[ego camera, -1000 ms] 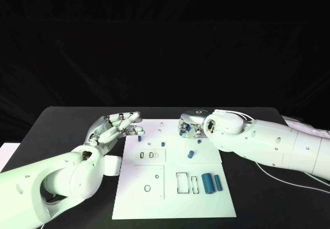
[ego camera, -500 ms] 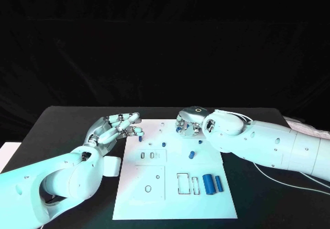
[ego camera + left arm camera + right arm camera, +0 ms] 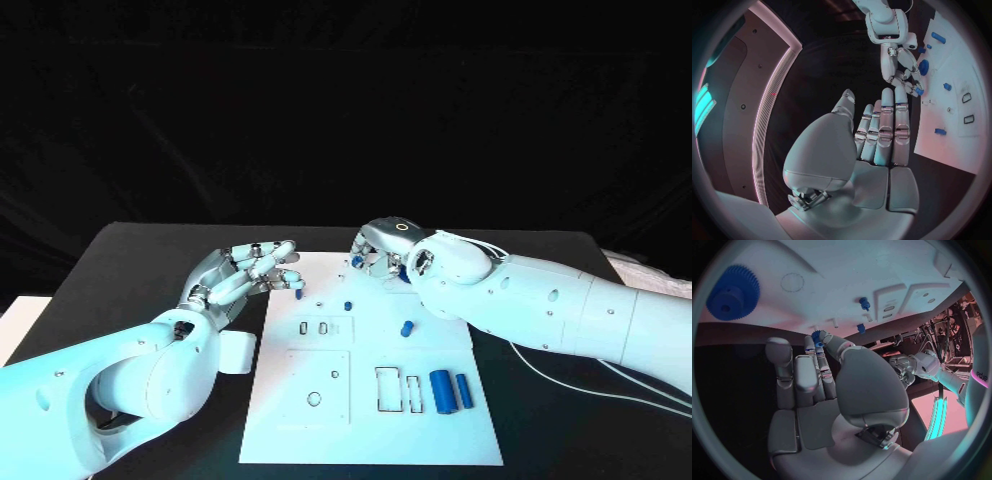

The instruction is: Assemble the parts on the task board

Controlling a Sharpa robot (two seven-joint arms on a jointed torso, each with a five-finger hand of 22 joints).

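My right hand (image 3: 378, 252) hangs over the task board's (image 3: 433, 345) far edge, fingertips pinching a small blue gear (image 3: 819, 335). My left hand (image 3: 248, 272) hovers beside the board's left edge, fingers spread, empty, a blue peg (image 3: 299, 294) just beyond its fingertips.

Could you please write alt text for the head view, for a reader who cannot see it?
Two silver many-fingered hands reach over the far end of a white rectangular task board on a black table: the left hand with fingers spread, the right hand pinching a small blue part. Other blue parts lie on the board.
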